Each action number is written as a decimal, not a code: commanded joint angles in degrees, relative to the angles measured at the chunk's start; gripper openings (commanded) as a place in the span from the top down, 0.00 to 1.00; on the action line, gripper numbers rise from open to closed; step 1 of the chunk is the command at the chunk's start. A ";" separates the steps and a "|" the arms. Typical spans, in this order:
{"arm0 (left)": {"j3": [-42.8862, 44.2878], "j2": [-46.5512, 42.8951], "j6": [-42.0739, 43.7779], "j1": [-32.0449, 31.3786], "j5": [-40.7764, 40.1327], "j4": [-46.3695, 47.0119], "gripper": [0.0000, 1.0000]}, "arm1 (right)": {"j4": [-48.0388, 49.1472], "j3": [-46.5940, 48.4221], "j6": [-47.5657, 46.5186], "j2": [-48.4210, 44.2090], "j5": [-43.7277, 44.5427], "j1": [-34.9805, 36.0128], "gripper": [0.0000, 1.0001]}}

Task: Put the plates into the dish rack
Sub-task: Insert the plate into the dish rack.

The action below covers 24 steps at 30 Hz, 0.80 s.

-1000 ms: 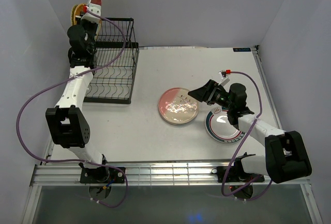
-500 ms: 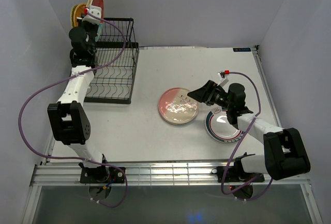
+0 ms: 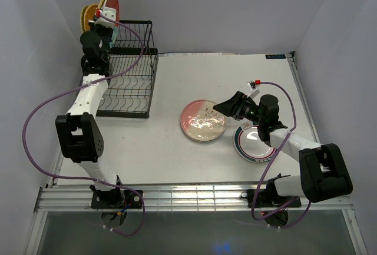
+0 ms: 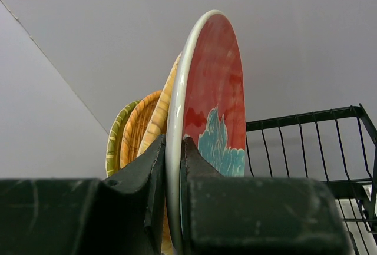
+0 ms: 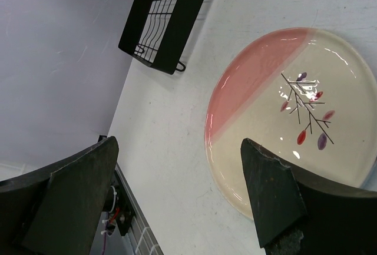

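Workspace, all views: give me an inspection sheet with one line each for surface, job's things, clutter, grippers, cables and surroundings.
Surface: white table.
Job's things: red plate held on edge above the black dish rack; yellow woven plates stand on edge behind it; pink-and-white plate and ringed plate lie flat on the table.
Clutter: nothing seen.
Grippers: left gripper shut on the red plate's rim; right gripper open, above the pink-and-white plate.
Cables: purple cables loop loosely off both arms.
Surroundings: plain grey walls.

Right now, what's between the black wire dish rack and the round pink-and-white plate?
Nothing: bare white table between rack and plate, per the top view.
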 commanded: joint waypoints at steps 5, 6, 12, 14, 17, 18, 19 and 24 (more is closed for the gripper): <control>7.10 -2.87 -0.23 0.92 -2.05 10.92 1.00 | 3.00 2.52 0.19 0.58 -1.33 -0.22 0.10; 7.81 -2.87 -0.40 0.83 -2.22 10.83 1.00 | 3.00 2.61 0.28 0.59 -1.33 -0.22 0.10; 9.39 -3.22 -1.02 0.83 -2.58 10.57 1.00 | 3.09 2.61 0.28 0.68 -1.51 -0.22 0.10; 10.01 -3.22 -1.37 0.83 -2.67 10.22 1.00 | 3.18 2.61 0.28 0.68 -1.51 -0.22 0.10; 10.19 -3.04 -0.49 0.83 -2.32 10.04 1.00 | 3.18 2.61 0.28 0.59 -1.68 -0.22 0.10; 10.01 -3.04 -0.32 0.83 -2.31 10.04 1.00 | 3.18 2.61 0.37 0.50 -1.68 -0.22 0.10; 9.92 -3.04 -0.14 0.83 -2.31 10.04 1.00 | 3.18 2.61 0.37 0.41 -1.68 -0.22 0.10; 7.47 -3.48 -1.01 1.36 -0.74 10.22 1.00 | 3.18 2.61 0.37 0.50 -1.68 -0.22 0.10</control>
